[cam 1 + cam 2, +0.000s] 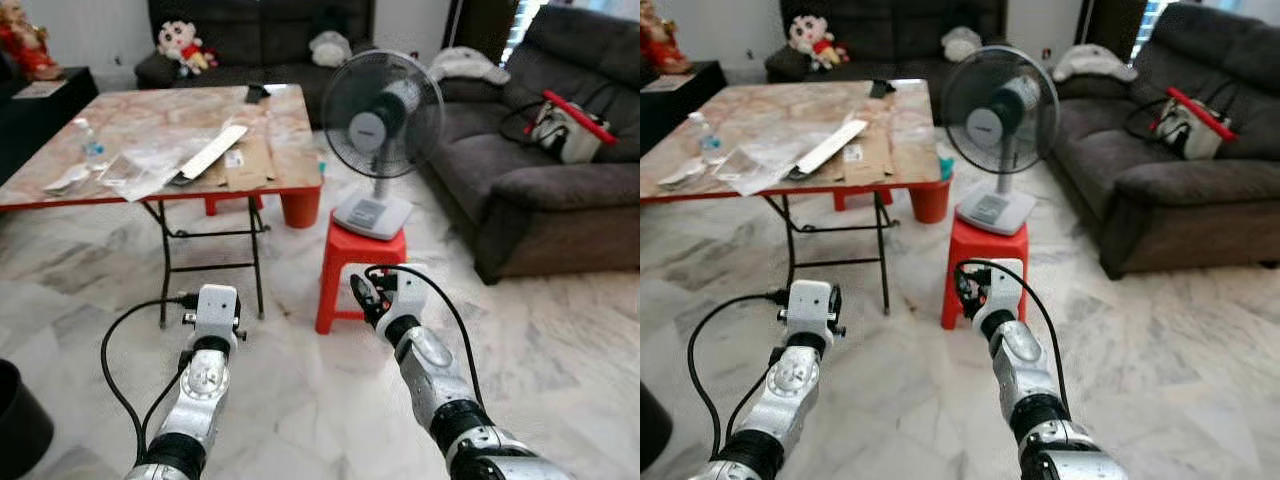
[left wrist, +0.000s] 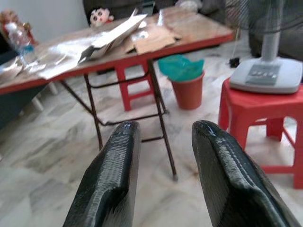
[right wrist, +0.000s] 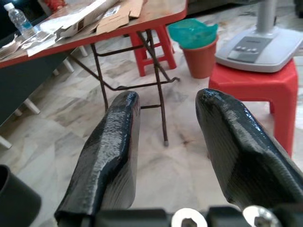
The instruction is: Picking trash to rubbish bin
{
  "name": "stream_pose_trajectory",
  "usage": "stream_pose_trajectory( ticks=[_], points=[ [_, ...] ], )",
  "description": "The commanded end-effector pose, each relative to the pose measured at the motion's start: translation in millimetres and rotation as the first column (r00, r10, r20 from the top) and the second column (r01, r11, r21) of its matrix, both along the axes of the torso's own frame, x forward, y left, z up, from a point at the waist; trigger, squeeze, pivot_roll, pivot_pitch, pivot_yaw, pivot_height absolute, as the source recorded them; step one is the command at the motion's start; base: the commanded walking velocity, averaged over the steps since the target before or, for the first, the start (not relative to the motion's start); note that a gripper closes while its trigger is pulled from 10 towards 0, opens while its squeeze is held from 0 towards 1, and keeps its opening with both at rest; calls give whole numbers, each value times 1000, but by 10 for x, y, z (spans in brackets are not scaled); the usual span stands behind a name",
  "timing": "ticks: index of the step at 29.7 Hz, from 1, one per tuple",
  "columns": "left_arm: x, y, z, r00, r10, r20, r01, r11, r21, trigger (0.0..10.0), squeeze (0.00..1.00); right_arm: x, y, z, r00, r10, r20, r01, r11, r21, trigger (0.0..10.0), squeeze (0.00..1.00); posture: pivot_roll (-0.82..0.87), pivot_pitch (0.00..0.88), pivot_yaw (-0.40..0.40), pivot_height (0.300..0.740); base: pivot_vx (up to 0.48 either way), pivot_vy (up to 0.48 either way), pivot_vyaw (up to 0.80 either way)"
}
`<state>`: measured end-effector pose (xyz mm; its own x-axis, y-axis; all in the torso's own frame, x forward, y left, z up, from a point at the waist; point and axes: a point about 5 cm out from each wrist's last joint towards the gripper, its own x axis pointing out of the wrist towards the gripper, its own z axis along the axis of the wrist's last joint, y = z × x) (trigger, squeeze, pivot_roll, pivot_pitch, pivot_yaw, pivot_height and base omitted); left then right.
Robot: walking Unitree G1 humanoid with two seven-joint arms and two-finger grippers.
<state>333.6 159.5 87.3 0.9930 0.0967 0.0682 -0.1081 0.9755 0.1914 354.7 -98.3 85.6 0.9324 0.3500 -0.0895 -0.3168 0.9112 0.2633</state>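
Short of table: both arms raised, approach step.
Left gripper: parted, empty.
Right gripper: parted, empty.
Next: close on table's plastic wrappers.

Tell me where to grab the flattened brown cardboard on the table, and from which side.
Grip the cardboard at its near edge, which reaches the table's red front rim. It lies flat, so a top-down pinch has nothing to close on; probably slide one finger under that edge, coming from the robot's side. A long white box overlaps its left part, so take the right half. Both grippers, left and right, are open.
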Motion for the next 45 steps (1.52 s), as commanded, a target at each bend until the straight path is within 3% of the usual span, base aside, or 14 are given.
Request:
stream_pose_trajectory(
  ticks=[1, 10, 14, 35, 45],
  points=[
    [-20, 45, -9, 1000, 22, -6, -22, 1000, 7, 10000, 0, 13, 62, 43, 1000, 16, 10, -17, 1000, 7, 10000, 0, -30, 0, -15, 740, 0, 0, 0],
    [-30, 61, 82, 999, 27, 32, -27, 1000, 11, 10000, 0, 15, 194, 129, 996, 70, 61, -71, 997, 8, 10000, 0, -17, 0, -20, 740, 27, 0, 0],
    [-40, 84, 92, 998, 47, 31, -47, 999, -4, 10000, 0, 3, 209, 115, 996, 69, 54, -71, 997, 26, 10000, 0, -14, 0, -22, 740, 277, 0, 800],
    [-21, 71, 199, 997, 65, 49, -65, 998, -20, 10000, 0, 13, 246, 191, 991, 102, 87, -106, 994, 39, 10000, 0, -17, 0, -34, 740, 377, 0, 250],
    [-13, 80, 242, 996, 68, 59, -67, 998, -16, 10000, 0, -11, 271, 174, 990, 110, 88, -113, 993, 41, 10000, 0, -11, 0, -29, 740, 402, 0, 799]
  ],
)
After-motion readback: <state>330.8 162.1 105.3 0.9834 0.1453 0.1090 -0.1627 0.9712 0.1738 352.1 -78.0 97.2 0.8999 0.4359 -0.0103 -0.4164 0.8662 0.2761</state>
